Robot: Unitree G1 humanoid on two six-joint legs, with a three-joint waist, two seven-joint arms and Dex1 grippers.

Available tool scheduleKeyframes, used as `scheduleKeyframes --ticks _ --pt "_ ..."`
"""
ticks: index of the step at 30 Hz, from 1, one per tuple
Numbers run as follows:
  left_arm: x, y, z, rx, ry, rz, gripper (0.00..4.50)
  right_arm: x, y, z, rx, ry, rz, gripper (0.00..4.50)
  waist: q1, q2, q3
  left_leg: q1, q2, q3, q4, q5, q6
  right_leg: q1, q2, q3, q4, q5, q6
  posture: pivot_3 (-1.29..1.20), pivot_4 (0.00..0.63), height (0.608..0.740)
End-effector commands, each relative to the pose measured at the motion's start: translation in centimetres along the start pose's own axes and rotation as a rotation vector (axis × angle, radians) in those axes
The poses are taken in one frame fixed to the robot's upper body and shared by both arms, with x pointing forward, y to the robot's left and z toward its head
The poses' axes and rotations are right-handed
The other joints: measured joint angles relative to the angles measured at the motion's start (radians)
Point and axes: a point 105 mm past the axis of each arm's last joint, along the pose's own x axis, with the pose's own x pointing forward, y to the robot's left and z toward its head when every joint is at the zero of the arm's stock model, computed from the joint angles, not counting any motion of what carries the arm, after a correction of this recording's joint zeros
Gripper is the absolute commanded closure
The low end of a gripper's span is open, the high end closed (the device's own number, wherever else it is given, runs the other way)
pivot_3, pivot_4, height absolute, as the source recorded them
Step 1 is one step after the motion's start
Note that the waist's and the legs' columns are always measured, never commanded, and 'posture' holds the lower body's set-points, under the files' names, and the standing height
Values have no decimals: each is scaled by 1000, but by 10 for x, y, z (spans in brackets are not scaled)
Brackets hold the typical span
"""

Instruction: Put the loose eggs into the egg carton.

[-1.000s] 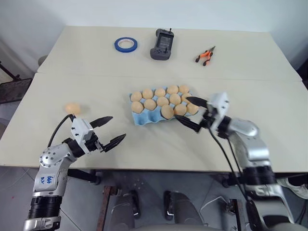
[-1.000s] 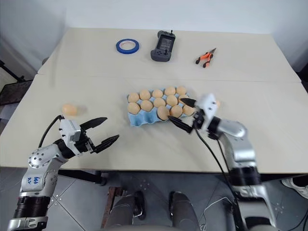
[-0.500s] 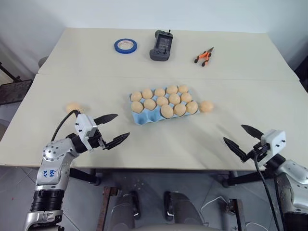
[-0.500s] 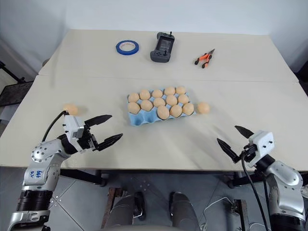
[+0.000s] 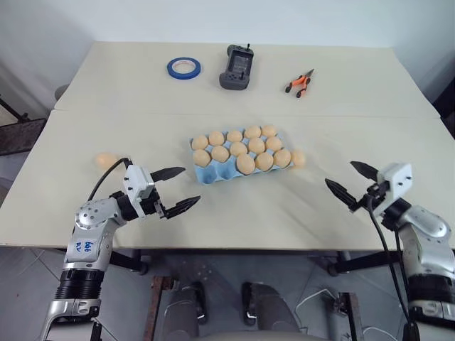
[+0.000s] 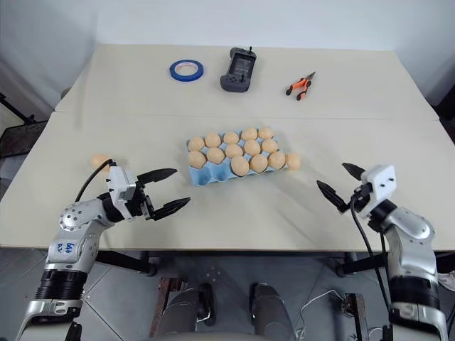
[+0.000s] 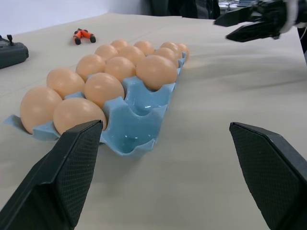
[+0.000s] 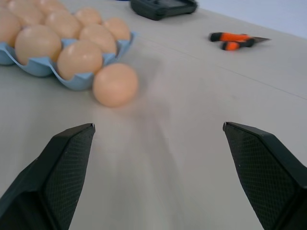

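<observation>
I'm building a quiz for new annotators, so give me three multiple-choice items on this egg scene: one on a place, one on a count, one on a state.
1. Where does the loose egg nearest the right gripper lie?
A. on the table against the carton's end
B. inside the tape roll
C. on top of the pliers

2. How many eggs lie on the table outside the carton?
A. none
B. two
C. five

3. How do the two grippers stand?
A. both shut on eggs
B. left shut, right open
C. both open and empty

Key:
1 A: that loose egg rests on the table beside the end of the egg carton.
2 B: besides that one, another egg lies far off near the left gripper.
3 C: the left gripper and the right gripper show spread fingers with nothing between them.
</observation>
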Motion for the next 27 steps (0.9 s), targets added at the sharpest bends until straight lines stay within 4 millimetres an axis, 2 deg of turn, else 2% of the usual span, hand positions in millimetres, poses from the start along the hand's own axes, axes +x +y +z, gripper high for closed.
scheduleKeyframes --ticks 1,5,11,13,20,21,24,27 --pt "2 -1 6 18 -26 1 0 17 -2 4 -20 43 79 16 1 0 0 0 0 0 1 0 1 0 0 0 1 1 3 0 150 740" --pt "0 -2 6 17 -30 21 0 48 3 7 -47 78 150 16 2 0 0 0 1 0 1 0 1 -1 0 -1 3 3 5 0 150 740" --pt "-6 -4 5 16 -29 50 0 78 11 7 -54 116 207 16 -5 0 0 0 1 -1 3 0 1 0 0 -2 4 3 5 0 150 740" --pt "-9 -4 5 18 -26 64 0 84 13 10 -49 113 220 389 -8 0 0 0 1 -1 3 0 1 -1 0 -2 4 3 5 0 150 740" --pt "-15 -9 8 43 -43 65 0 79 7 18 -70 90 223 2555 -14 0 0 0 1 -1 3 0 1 -1 0 -1 5 5 10 0 150 740" --pt "-15 -13 10 49 -50 43 0 74 5 19 -83 91 222 2705 -14 0 0 0 1 -1 3 0 1 -1 0 -1 5 6 11 0 150 740" --pt "-14 -22 14 68 -61 -6 0 60 1 26 -128 91 231 2705 -10 0 0 0 1 -1 2 -1 1 -1 -1 -1 5 6 11 0 150 740" --pt "-15 -24 15 82 -51 -25 0 53 10 46 -119 29 291 2705 -11 1 0 -1 0 -1 1 -1 1 -1 -1 -1 4 6 11 0 150 740"
